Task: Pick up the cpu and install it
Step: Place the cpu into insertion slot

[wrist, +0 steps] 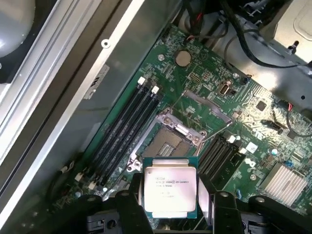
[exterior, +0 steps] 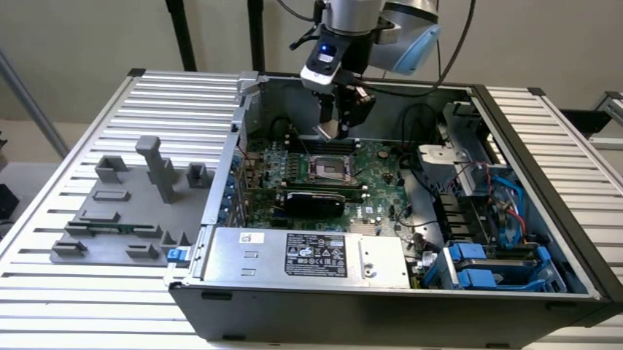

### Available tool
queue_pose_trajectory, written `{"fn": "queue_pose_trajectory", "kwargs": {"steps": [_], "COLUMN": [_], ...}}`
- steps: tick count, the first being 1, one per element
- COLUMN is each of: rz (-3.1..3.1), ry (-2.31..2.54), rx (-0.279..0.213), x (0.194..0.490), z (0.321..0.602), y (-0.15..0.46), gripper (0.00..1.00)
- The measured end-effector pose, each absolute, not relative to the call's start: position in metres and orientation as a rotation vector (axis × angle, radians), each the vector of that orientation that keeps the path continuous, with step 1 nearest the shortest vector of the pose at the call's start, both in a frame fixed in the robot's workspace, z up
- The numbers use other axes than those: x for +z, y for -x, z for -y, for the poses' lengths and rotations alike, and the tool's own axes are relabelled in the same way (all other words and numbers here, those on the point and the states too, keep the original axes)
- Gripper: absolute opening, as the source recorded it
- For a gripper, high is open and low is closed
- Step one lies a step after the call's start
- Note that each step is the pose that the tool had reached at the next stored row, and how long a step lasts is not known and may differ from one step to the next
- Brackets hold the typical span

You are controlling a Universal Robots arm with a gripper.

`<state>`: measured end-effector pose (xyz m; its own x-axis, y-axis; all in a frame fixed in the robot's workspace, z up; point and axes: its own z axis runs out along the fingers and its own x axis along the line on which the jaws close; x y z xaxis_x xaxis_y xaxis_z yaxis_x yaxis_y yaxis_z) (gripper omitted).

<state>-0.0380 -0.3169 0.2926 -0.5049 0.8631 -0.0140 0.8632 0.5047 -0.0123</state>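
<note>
From where I stand, the arm's black pincer (wrist: 170, 201) is closed on the cpu (wrist: 170, 190), a small flat square chip with a shiny silver-grey printed top and a thin pale edge, and it grips two opposite edges. The chip hangs in the air inside the open dark grey computer case (exterior: 389, 310), over the green motherboard (exterior: 381, 182) and near its black square metal-framed socket (wrist: 168, 141), not touching it. The case sits on the slatted silver tabletop (exterior: 175, 95).

Plain beige wall (exterior: 87, 36) behind; ribbed aluminium table (exterior: 78, 310); black poles (exterior: 178, 29) at back.
</note>
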Motion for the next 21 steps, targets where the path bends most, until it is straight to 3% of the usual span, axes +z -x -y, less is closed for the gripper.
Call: {"fn": "queue_pose_trajectory", "kwargs": {"steps": [21], "rz": [-2.349], "ry": [-2.079], "rx": [-0.027], "x": [0.263], "z": [0.317], "y": [0.038], "gripper": [0.54]}}
